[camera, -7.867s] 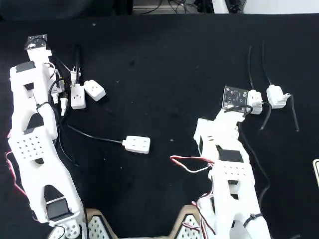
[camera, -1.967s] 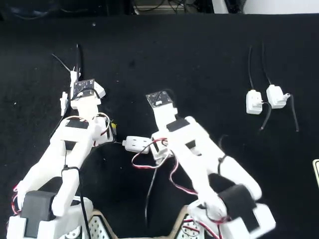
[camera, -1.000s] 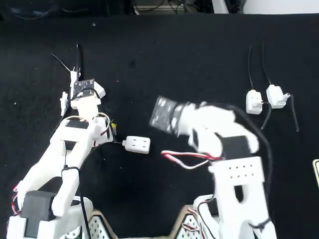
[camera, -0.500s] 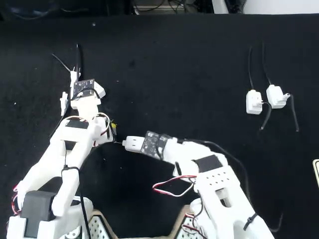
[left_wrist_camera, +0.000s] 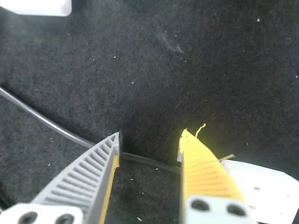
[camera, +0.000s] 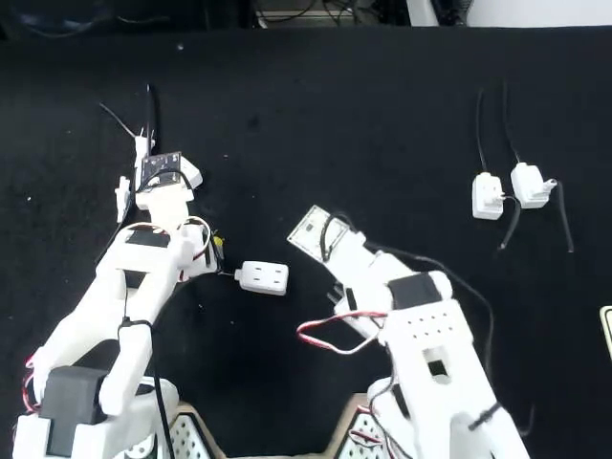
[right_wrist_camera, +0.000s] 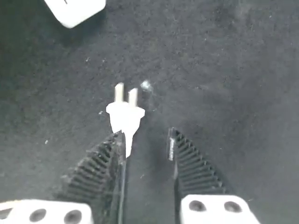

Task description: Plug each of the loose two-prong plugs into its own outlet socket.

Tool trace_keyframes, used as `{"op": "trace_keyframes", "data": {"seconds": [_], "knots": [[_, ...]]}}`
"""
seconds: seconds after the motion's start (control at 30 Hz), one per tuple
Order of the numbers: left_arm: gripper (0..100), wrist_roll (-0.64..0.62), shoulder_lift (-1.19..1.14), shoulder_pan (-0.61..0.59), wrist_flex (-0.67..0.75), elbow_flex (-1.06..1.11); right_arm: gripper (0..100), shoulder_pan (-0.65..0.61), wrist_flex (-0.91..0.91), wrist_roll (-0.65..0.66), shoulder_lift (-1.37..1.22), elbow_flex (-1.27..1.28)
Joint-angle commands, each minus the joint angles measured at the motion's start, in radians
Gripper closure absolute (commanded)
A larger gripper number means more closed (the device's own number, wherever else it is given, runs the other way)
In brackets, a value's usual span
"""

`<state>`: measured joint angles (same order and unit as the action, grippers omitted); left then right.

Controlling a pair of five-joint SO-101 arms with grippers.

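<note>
We see a white two-prong plug (right_wrist_camera: 125, 116) with pale prongs just ahead of the right gripper (right_wrist_camera: 145, 140), whose ribbed fingers (right_wrist_camera: 194, 163) are black above white mounts. The left gripper (left_wrist_camera: 149, 140) has a grey ribbed finger (left_wrist_camera: 86, 172) edged in yellow and a yellow ribbed finger (left_wrist_camera: 203, 170), and a black cord (left_wrist_camera: 145, 160) runs between them. Beside the yellow one lies a white outlet socket (left_wrist_camera: 261, 186). The table cloth (camera: 382, 115) is black, flecked with pale lint. The left arm (camera: 124, 287) and right arm (camera: 430, 335) are white, the right carrying red and white wires (camera: 335, 330).
</note>
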<state>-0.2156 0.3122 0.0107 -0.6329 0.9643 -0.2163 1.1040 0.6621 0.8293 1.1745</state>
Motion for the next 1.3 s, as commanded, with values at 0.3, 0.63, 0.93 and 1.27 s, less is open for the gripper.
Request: {"op": "trace_keyframes", "data": {"seconds": [0.3,0.63,0.93,1.27], "knots": [[80,-0.009,0.035,-0.01,0.011,-0.002,86.4,0.012,-0.118,-0.008,-0.297,-0.047],[80,-0.009,0.035,-0.012,0.011,-0.002,99.0,-0.115,-0.112,-0.015,-0.358,-0.082],[80,-0.009,0.035,-0.012,0.011,-0.002,98.8,-0.115,-0.018,-0.009,-0.361,-0.18],[80,-0.009,0.035,-0.012,0.011,-0.002,87.8,-0.12,-0.252,-0.018,-0.36,0.002]]}}
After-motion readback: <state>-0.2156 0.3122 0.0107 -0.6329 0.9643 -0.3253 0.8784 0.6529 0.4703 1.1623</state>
